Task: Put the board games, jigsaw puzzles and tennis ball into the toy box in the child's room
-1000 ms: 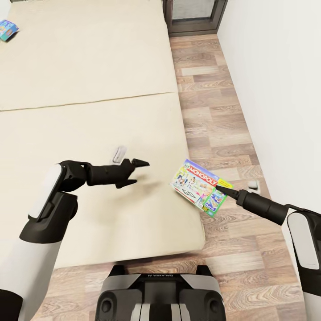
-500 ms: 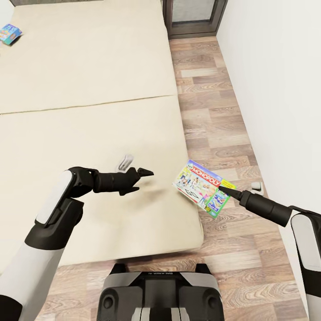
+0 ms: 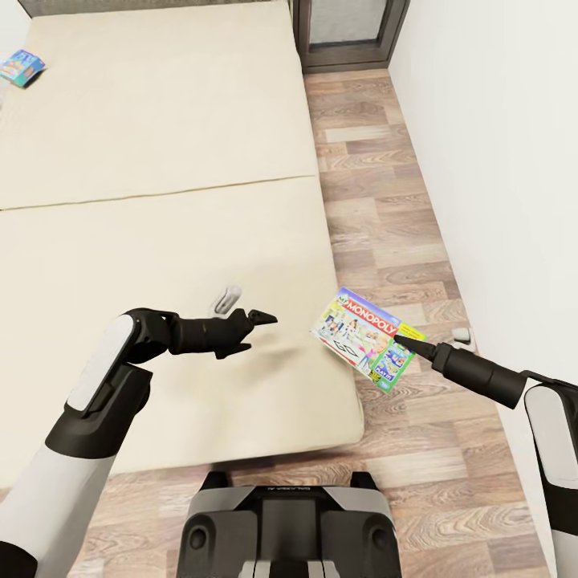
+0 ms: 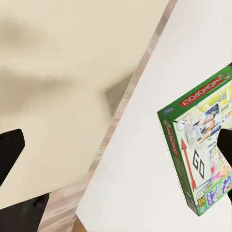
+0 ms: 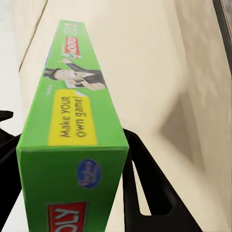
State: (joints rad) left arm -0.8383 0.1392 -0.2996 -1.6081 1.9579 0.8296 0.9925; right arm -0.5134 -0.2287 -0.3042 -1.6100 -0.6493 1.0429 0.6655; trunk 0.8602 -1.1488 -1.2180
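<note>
Right gripper: closed on the Monopoly box at its near right corner, holding it clear of the bed's right edge, partly over the floor.
Right wrist view: looks along the box's narrow green side, printed "Make YOUR own game!"; a black finger presses against each flank of the box, which the head view cannot resolve.
Left gripper: jaws parted, holding nothing, hovering over the mattress near the bed's right edge and pointing toward the Monopoly box.
Left wrist view: shows the box's cover face and green spine against the white wall, with its own dark fingertips spread wide at the picture's edges.
Second game: a small blue box lying at the far left corner of the bed, seen from the head camera, well apart from both arms.
Small pale piece: part of the left gripper, its wrist camera mount.
Another pale piece: part of the right gripper, its wrist camera mount.
</note>
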